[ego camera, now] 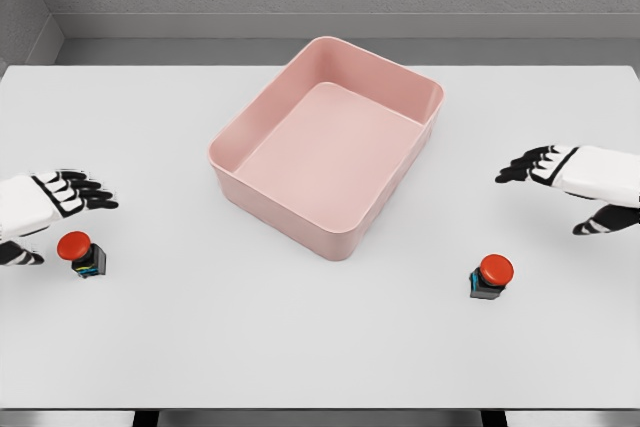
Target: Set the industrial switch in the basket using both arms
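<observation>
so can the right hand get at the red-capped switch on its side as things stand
Probably yes: the right hand hovers open just up and to the right of the red-capped switch, with only bare white table between them.

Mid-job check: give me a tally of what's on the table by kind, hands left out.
Red-button industrial switches: 2, one near the left hand at, one near the right hand at
Pink basket: 1, nothing inside
Total: 3

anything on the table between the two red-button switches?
No. In the head view the stretch from the left switch to the right switch is bare white table; the pink basket sits farther back, off that line.
</observation>
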